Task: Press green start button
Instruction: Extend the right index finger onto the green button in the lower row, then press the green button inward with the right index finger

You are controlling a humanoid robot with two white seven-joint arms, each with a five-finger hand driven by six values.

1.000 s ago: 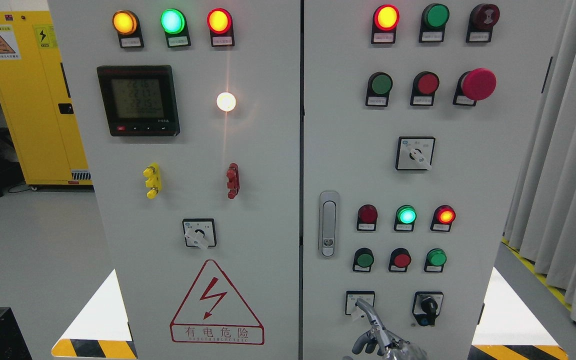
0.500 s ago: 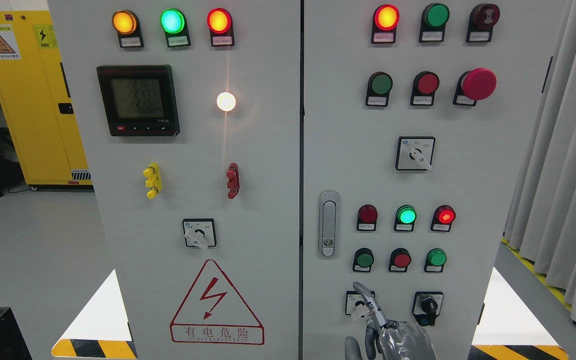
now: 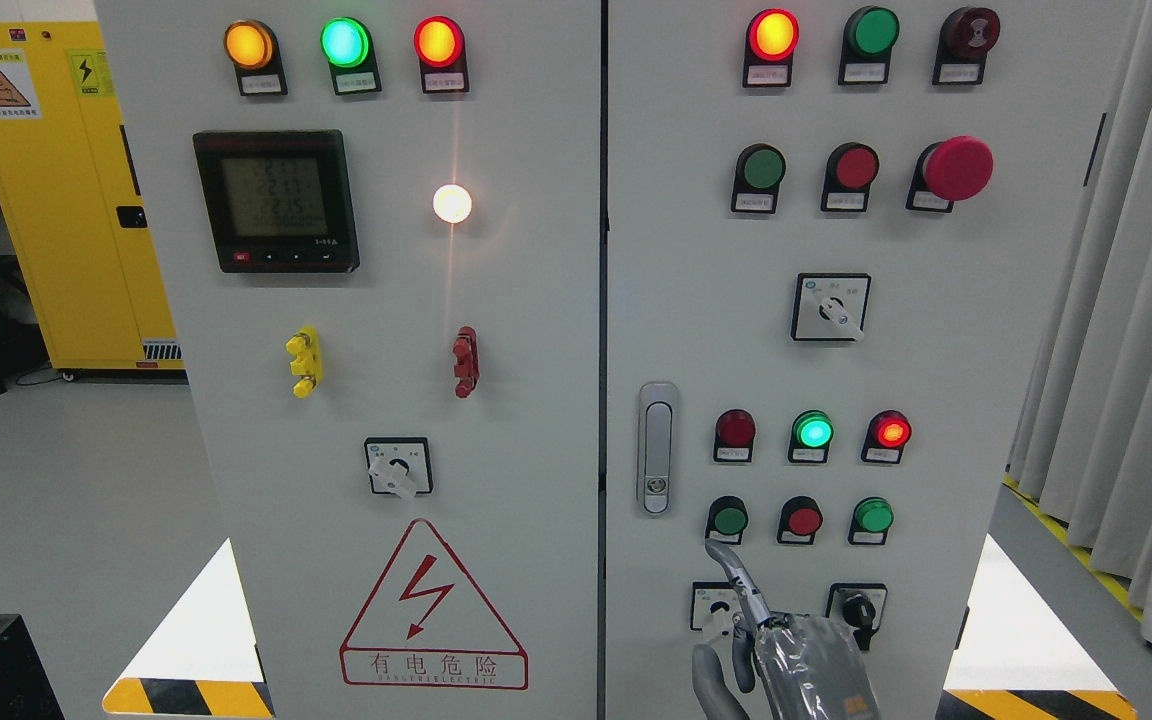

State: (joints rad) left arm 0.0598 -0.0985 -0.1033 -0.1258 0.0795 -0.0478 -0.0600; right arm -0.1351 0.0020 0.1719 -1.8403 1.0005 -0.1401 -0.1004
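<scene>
Reaching up the big pale grey metal cabinet door [image 3: 936, 350], I have lifted my right hand [image 3: 786, 655] higher than it was a moment ago. Back then my pointing finger [image 3: 731, 570] lay over the small square white switch plate [image 3: 704, 600] near the bottom. Now its tip sits just under the round green push button in a black ring [image 3: 729, 520], at the left end of the lowest row of three buttons. It is very close but I do not think it is touching yet. My pointing finger sticks out straight, and my other fingers are curled in, holding nothing. This climb means I am almost there, so I think the next thing is a little more up and then a push in. The round red button [image 3: 804, 520] sits right beside it, and a second round green button [image 3: 874, 516] sits at the far end of the row, so I must aim well. The little round green lamp [image 3: 813, 432] above glows the same as before. Nothing else on the door has changed. My left hand cannot be seen.
</scene>
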